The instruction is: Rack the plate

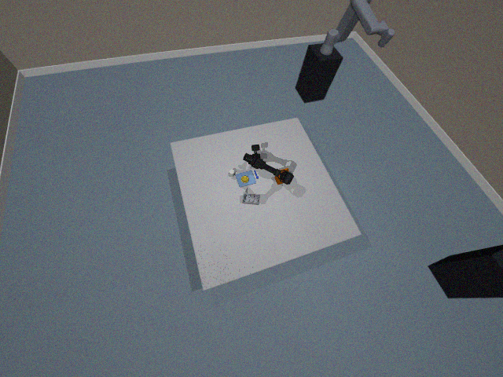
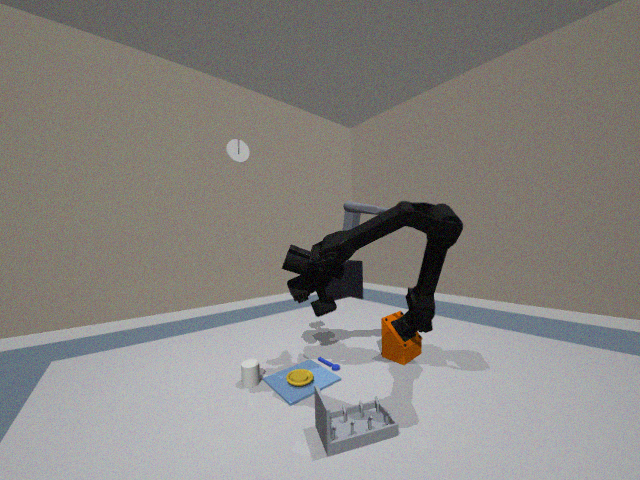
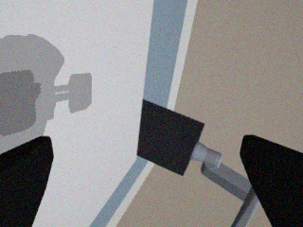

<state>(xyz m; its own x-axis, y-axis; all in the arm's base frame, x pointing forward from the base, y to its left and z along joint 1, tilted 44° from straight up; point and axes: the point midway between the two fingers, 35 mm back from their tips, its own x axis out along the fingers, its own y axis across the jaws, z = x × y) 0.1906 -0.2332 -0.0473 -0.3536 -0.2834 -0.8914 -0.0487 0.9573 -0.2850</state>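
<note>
From the top view I see the round yellow plate [image 1: 244,177] flat on its blue mat [image 1: 248,182] on the white desk [image 1: 284,235], near the grey railed dish rack [image 1: 251,199]; from the exterior the black pincer [image 2: 314,302] hangs high and wide open, gripping nothing; my wrist view shows neither, so I judge the reach still under way.

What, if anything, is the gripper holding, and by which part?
Nothing. The gripper hangs open above the table, and the yellow plate lies flat on the blue mat, apart from it.
</note>
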